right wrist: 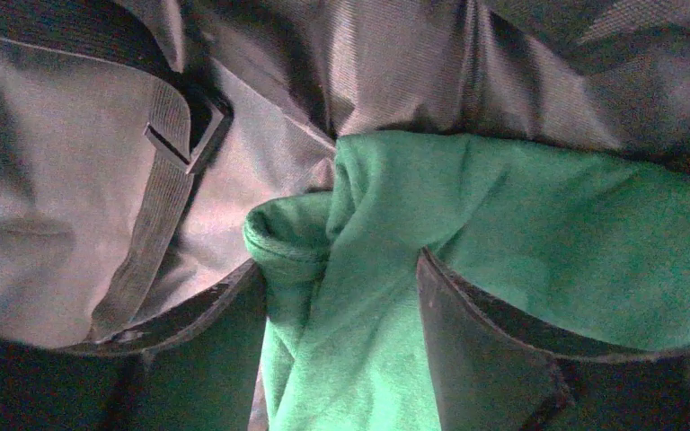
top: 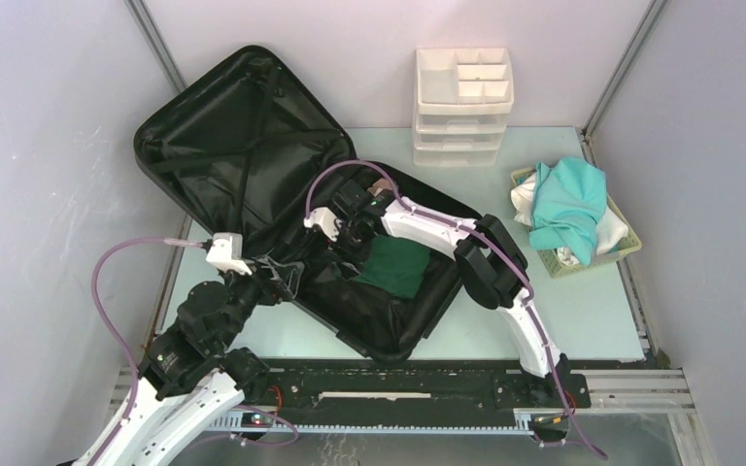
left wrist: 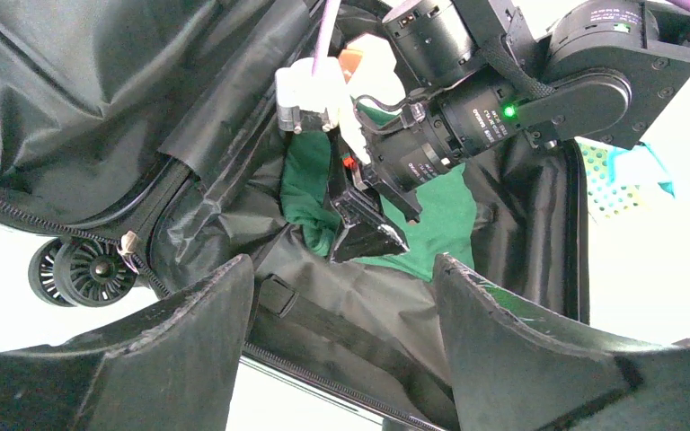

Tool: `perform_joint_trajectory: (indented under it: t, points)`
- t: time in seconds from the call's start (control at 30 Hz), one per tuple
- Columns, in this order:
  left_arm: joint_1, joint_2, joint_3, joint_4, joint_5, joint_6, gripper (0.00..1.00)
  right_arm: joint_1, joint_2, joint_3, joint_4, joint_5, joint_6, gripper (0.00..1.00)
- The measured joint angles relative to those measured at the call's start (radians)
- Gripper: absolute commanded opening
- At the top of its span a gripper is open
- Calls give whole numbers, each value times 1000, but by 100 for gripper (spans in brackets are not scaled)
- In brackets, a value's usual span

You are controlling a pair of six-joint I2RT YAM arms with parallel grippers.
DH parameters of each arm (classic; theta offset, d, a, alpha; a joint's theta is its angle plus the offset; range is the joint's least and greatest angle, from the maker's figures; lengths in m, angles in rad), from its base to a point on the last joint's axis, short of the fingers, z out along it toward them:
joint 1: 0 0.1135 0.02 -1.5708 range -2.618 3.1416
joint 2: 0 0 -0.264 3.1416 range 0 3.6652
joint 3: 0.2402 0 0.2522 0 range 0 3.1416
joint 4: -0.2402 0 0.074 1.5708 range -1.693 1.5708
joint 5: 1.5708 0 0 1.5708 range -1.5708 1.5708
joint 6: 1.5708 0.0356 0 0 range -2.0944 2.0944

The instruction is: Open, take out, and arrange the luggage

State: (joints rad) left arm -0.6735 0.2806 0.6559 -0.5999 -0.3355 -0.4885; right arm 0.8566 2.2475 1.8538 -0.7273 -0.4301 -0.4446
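The luggage (top: 243,146) lies open on the table (top: 583,301). Right tool (right wrist: 337,269) straddles a green cloth (right wrist: 548,224) fold, spread, seemingly not pinching yet; close low, then lift straight. Left tool (left wrist: 341,265) is spread, empty.

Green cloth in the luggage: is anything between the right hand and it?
Nothing visible does. The right hand, jaws open, straddles a raised fold of the green cloth inside the luggage; the lining strap lies off to one side.
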Motion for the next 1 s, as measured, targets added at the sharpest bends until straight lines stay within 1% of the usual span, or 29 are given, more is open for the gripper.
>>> perform_joint_trajectory:
  t: [0.07,0.1,0.2,0.27,0.4,0.47,0.6,0.73,1.0]
  points:
    - [0,-7,0,-6,-2,0,77,1,3,1,4,0,2,41]
    - [0,-13,0,-10,-2,0,77,1,3,1,-1,-17,14,36]
    - [0,-24,0,-18,-2,0,77,1,-2,10,-7,-24,26,23]
    - [0,-31,0,-18,-2,0,77,-7,-13,13,-8,-37,21,18]
    - [0,-34,0,-20,-2,0,76,-19,-15,12,-13,-78,18,17]
    - [0,-34,0,-21,-2,0,76,-23,-19,12,-16,-95,13,13]
    - [0,-34,0,-21,-2,0,76,-32,-37,12,-28,-131,7,12]
    - [0,-36,0,-24,-2,-1,75,-48,-67,12,-50,-181,-5,0]
    - [0,-40,1,-24,-1,-1,75,-113,-172,25,-145,-299,-54,0]
